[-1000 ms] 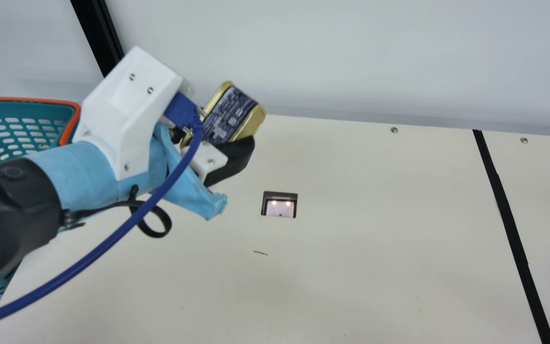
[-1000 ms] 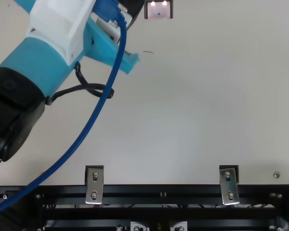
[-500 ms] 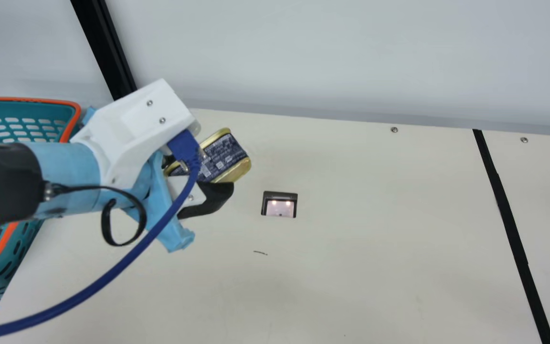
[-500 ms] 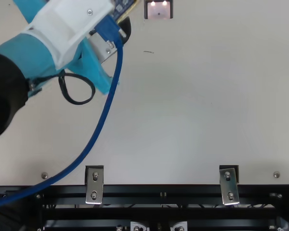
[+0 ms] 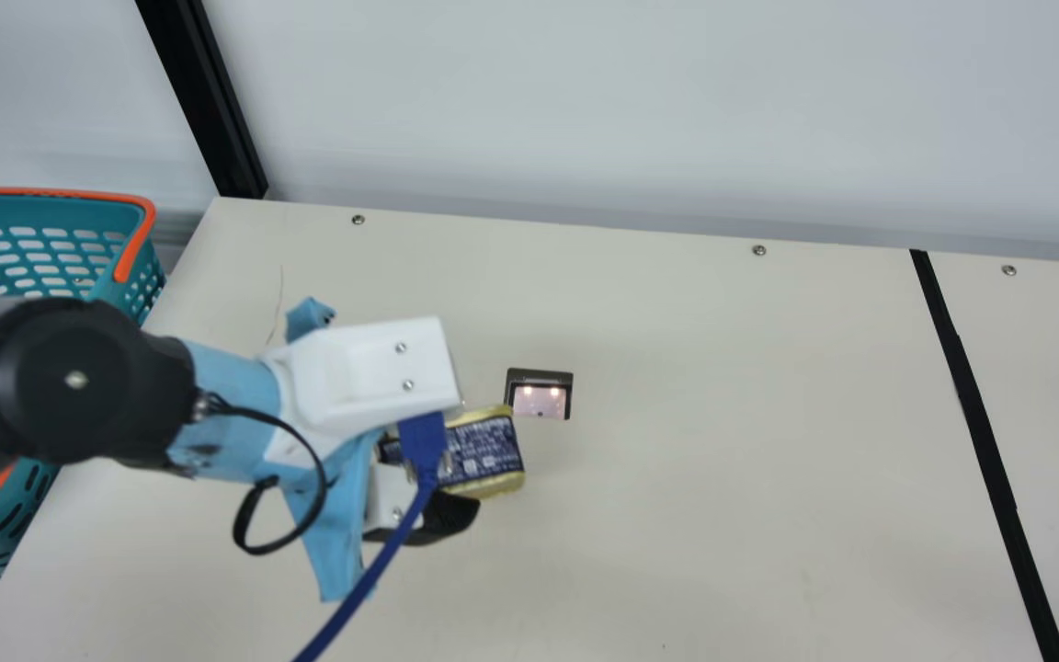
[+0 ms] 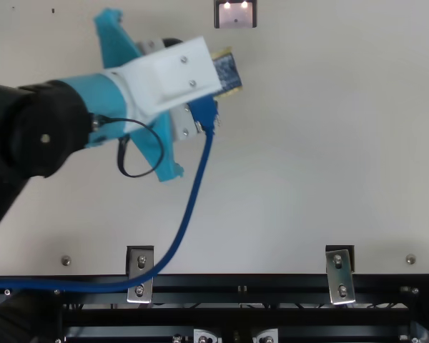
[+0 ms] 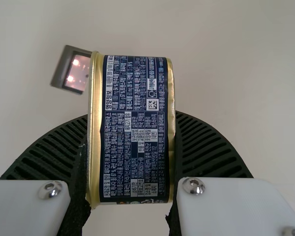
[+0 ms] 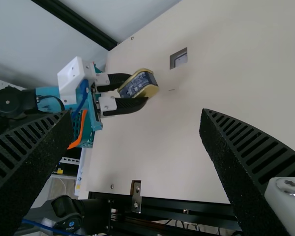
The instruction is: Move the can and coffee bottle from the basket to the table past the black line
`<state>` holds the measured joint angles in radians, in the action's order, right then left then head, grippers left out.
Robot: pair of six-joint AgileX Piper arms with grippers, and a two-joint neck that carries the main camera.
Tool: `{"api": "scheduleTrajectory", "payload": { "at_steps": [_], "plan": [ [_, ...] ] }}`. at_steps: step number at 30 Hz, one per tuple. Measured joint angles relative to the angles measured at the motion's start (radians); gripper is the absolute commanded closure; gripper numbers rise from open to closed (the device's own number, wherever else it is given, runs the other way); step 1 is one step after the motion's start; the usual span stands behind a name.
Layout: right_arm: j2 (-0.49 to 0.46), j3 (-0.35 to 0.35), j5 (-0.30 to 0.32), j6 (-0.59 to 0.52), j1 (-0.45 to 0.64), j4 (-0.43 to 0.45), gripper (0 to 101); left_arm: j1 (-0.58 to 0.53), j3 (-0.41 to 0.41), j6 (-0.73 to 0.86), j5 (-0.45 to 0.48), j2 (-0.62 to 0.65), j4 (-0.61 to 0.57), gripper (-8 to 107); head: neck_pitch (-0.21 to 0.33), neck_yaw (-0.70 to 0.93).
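Between the left claw [image 5: 465, 478] and the straight black line [image 5: 976, 414], a broad open stretch of cream counter [image 5: 723, 414] was left for passage, and more bare surface was offered past the line. The left side was obstructed by the perforated teal plastic basket with an orange rim [image 5: 79, 213] and the black-and-blue left arm [image 5: 79, 377]. The near side was crossed by a thick blue cable [image 5: 387, 555]; the far edge was bounded by a pale wall [image 5: 585, 110].
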<state>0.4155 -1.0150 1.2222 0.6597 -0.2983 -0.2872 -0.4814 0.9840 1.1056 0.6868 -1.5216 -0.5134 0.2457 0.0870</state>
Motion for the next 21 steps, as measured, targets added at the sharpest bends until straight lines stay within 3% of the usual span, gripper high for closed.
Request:
{"api": "scheduleTrajectory", "payload": {
  "at_steps": [16, 17, 18, 19, 21],
  "plan": [
    [0.000, 0.000, 0.000, 0.000, 0.000, 0.000, 0, -0.093, -0.130, 0.263, -0.106, -0.103, -0.301, 89, 0.000, 0.000],
    [0.000, 0.000, 0.000, 0.000, 0.000, 0.000, 0, -0.093, -0.136, 0.281, -0.106, -0.103, -0.320, 80, 0.000, 0.000],
    [0.000, 0.000, 0.000, 0.000, 0.000, 0.000, 0, -0.093, -0.138, 0.297, -0.104, -0.100, -0.335, 30, 0.000, 0.000],
    [0.000, 0.000, 0.000, 0.000, 0.000, 0.000, 0, -0.091, -0.145, 0.311, -0.102, -0.096, -0.348, 9, 0.000, 0.000],
    [0.000, 0.000, 0.000, 0.000, 0.000, 0.000, 0, -0.086, -0.156, 0.345, -0.100, -0.085, -0.381, 9, 0.000, 0.000]
  ]
}}
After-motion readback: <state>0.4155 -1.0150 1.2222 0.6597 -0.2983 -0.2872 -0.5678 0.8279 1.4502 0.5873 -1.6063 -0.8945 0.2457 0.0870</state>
